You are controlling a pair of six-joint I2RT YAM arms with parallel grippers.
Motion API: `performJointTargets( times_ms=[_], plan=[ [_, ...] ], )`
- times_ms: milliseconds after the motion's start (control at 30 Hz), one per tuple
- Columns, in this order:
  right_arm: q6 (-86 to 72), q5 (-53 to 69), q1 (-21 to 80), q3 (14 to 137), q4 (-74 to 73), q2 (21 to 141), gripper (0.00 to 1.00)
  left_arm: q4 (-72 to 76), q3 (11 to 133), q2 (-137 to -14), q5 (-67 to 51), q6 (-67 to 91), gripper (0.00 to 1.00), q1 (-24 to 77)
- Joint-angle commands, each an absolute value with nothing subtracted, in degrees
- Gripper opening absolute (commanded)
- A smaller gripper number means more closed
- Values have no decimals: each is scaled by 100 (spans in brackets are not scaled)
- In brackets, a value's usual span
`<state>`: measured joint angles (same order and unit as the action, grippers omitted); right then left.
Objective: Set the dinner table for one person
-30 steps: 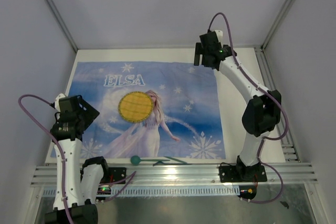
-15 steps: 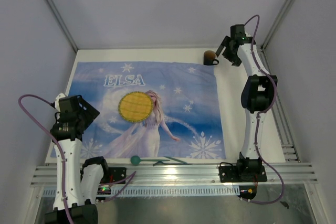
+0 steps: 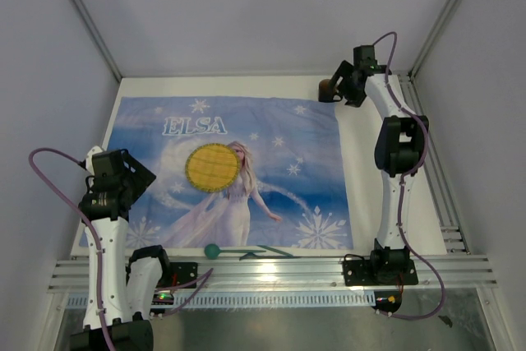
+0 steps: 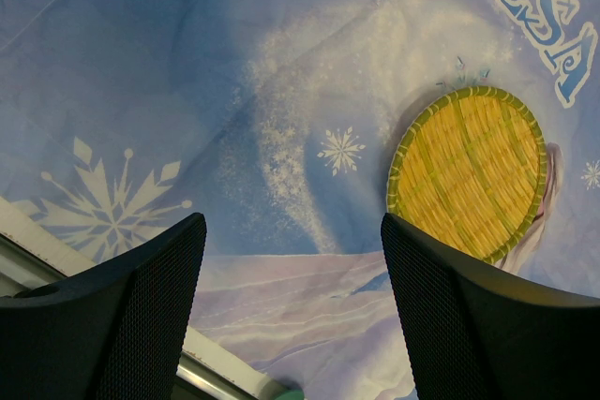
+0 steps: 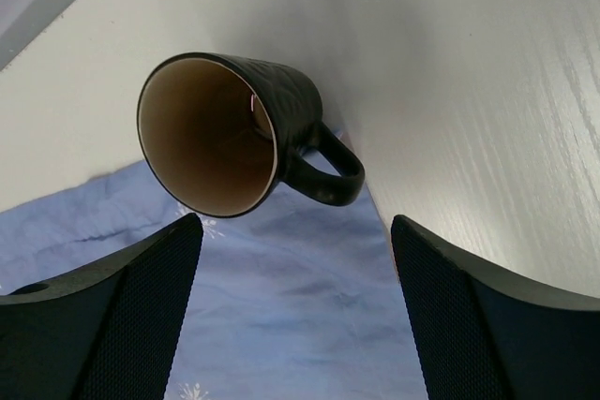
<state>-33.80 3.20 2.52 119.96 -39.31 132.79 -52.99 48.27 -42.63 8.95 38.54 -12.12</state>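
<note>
"ELSA" on cloth (image 3: 308, 133) (white letters)

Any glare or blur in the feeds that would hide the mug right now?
Top external: glare only on the near aluminium rail; the mug is small and partly hidden behind the right arm. Right wrist: mug sharp, evenly lit; the fingers dark and soft-edged. Left wrist: the woven mat is crisp, no glare.

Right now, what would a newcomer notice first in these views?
The blue ELSA cloth covers most of the white dinner table, with a round yellow woven mat at its middle. At the cloth's far right corner the right gripper hangs open with a dark mug just ahead of its fingers, the mug's brown inside facing the wrist camera.
</note>
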Motion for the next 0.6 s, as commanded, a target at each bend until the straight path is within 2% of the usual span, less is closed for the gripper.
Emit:
performJointTargets(
  times_ms=[0, 233, 567],
  plan=[
    [-3401, 536, 229, 11910, -3411, 13035, 85, -5124, 4816, -4254, 870, 3841, 78, -1222],
    [-3480, 712, 246, 11681, -2725, 12937, 81, -5168, 4825, -4263, 896, 3841, 78, -1222],
    [-3612, 870, 246, 11505, -2488, 13043, 77, -5186, 4834, -4280, 940, 3867, 78, -1222]
  ],
)
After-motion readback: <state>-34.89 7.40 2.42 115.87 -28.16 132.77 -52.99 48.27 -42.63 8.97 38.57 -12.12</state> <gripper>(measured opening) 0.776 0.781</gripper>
